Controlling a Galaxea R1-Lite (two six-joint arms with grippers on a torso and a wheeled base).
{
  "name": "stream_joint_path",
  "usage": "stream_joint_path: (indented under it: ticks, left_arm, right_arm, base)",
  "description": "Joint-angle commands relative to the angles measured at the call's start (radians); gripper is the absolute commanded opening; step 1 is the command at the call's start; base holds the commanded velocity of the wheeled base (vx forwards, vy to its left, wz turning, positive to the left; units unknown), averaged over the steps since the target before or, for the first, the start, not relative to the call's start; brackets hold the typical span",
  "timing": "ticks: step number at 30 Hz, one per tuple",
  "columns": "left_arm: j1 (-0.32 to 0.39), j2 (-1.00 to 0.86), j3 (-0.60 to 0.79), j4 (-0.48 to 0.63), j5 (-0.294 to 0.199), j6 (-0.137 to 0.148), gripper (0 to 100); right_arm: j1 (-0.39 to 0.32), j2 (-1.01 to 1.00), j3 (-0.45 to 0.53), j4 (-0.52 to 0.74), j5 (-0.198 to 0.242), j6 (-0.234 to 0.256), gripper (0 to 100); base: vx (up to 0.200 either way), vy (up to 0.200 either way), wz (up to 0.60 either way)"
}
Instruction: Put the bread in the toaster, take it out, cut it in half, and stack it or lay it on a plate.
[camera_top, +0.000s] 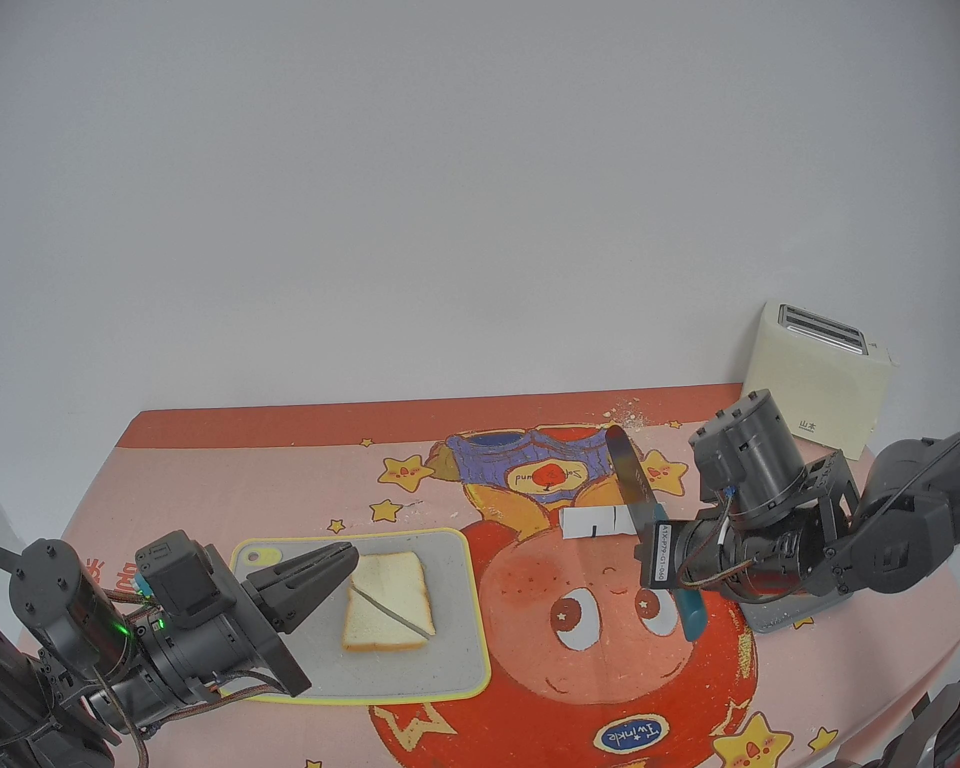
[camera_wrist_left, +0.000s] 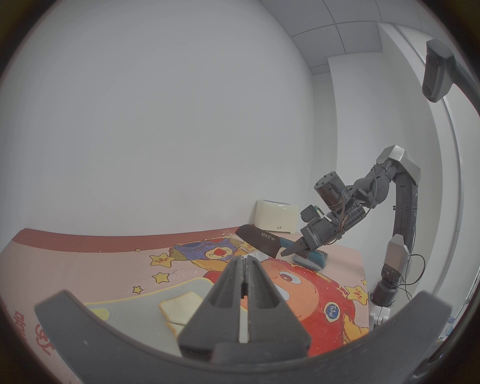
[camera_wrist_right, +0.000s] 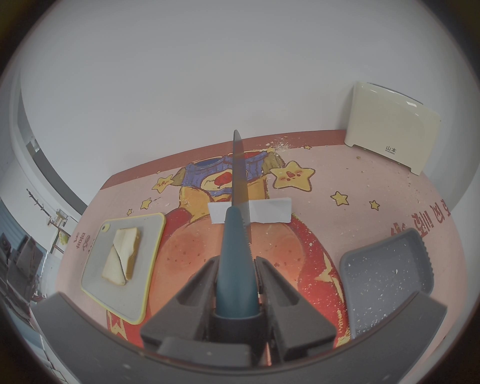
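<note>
A slice of bread lies on the grey cutting board, split by a diagonal cut into two triangles. My left gripper hovers just left of the bread, fingers pressed together with nothing between them. My right gripper is shut on the teal handle of a knife above the middle of the table; its blade points toward the far edge. The cream toaster stands at the far right corner with nothing showing in its slots. A grey plate lies under my right arm.
A white paper strip lies on the cartoon tablecloth under the knife blade. Crumbs dot the cloth near the toaster and the plate. The cutting board has a yellow rim. A wall runs close behind the table.
</note>
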Motion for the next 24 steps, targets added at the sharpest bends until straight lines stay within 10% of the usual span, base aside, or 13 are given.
stream_joint_path:
  ticks: [1, 24]
  left_arm:
    - [-0.001, -0.004, 0.004, -0.018, 0.000, -0.001, 0]
    - [-0.001, -0.004, 0.012, -0.018, -0.001, -0.001, 0]
  right_arm:
    - [0.006, 0.002, 0.005, 0.000, 0.003, 0.000, 0]
    - [0.051, -0.055, 0.065, 0.000, 0.003, 0.004, 0]
  base:
    - [0.000, 0.000, 0.00]
    - [0.000, 0.000, 0.00]
